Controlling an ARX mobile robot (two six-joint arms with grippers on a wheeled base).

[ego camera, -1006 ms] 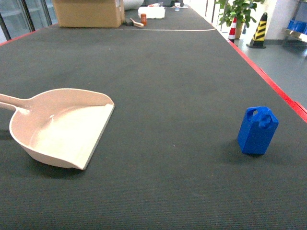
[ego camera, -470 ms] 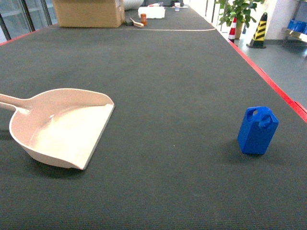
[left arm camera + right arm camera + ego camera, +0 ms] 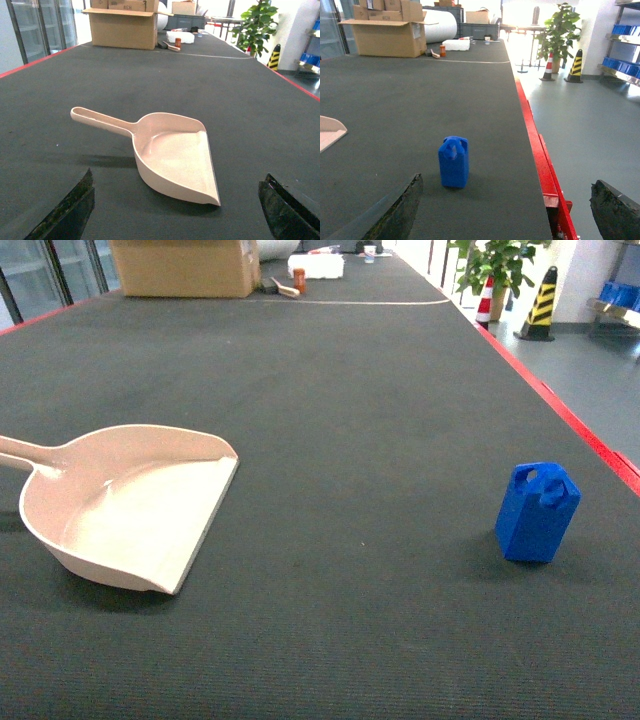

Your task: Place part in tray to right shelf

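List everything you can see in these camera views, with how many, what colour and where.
Small bright-blue plastic jerrycan-shaped block: one, blue, upright on the mat, right side near the red edge.
Cream-beige glossy plastic dustpan-shaped scoop: one, beige, empty, on the mat at left, handle pointing left.
Dark textured table mat: one, black-grey, red border along its sides.
Open cardboard box: one, brown, far end of the table.
Potted plant: one, green, on the floor beyond the table at right.
Yellow-and-black striped traffic cone: one, on the floor beside the plant.
Left hand: dark fingers spread wide, hovering before the scoop.
Right hand: dark fingers spread wide, facing the block.
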